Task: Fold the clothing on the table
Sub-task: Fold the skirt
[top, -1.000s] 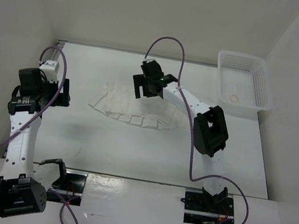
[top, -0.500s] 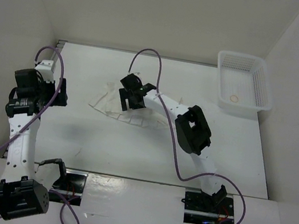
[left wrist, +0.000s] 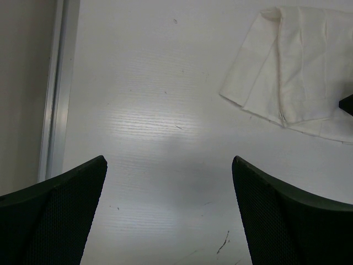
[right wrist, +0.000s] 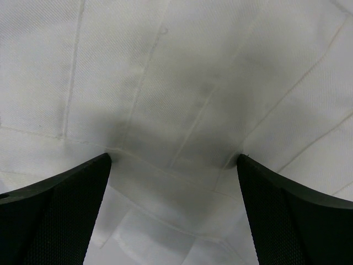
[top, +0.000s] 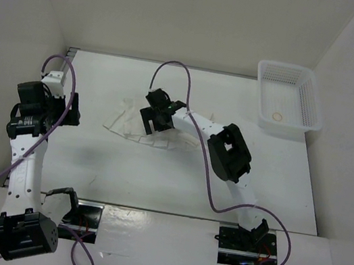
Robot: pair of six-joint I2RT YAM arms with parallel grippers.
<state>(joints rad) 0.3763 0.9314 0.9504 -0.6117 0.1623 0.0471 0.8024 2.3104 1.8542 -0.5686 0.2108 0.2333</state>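
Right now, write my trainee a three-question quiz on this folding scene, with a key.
1. True or false: the right gripper is open, with the clothing beneath it.
2. Pick one. Where does the basket stand? A: at the far right corner of the table. B: between the arm bases. C: on top of the clothing.
3. Short answer: what lies directly below the open left gripper?

Key: 1 true. 2 A. 3 only bare table; the clothing lies off to its right.
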